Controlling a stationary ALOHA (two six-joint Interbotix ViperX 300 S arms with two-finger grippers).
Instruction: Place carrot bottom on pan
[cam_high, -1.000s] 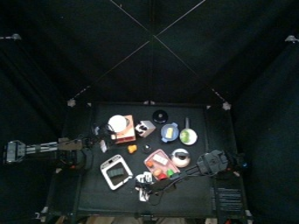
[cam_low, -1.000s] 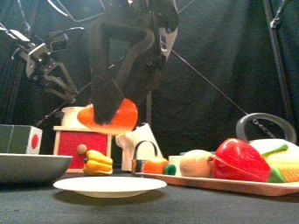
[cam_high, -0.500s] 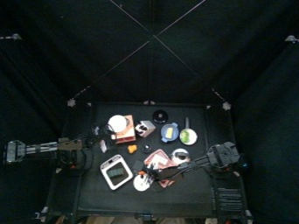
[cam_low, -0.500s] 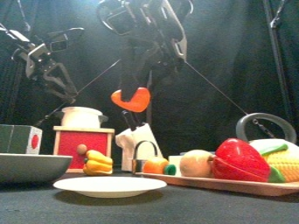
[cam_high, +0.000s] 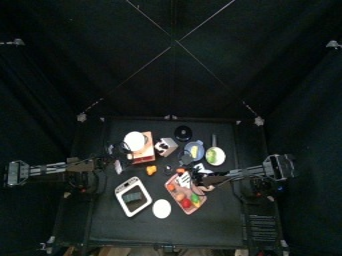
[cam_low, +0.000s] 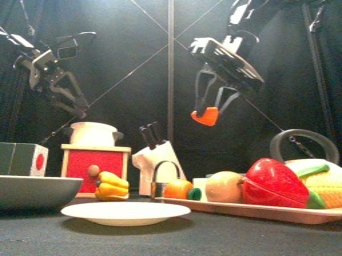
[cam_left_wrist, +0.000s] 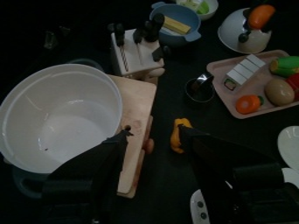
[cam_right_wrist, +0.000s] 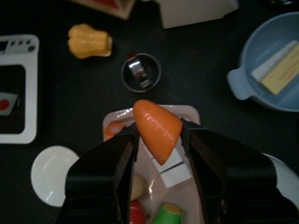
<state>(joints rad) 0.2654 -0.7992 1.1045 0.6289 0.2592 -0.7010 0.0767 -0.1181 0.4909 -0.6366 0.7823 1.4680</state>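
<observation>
**One carrot piece aloft, pan not yet reached**

One carrot bottom sits clamped in my right pincer. The jaws are closed to the piece's width, gripping its orange flanks, with the skin towards my wrist camera. In the top view I hang at about 4 o'clock from the table's centre. The front view shows the piece well clear of everything, above the tray. My left pincer rests at 9 o'clock beside the white pot, spread wide and holding nothing.

Which vessel is the pan I cannot say for sure. Below me lie one small round metal dish and one blue-rimmed vessel that carries a yellow block. Choosing the wrong one is my first risk.

My second risk is a drop from this height. The piece is smooth and tapered, so it could bounce out or roll off a rim onto the tray. It might also squirt from the jaws if I swing fast. The knife block stands close enough to clip on a low pass.

Counted: two pincers, one carrot piece, one tray, one white plate, one white pot, one knife block, one red pepper.
</observation>
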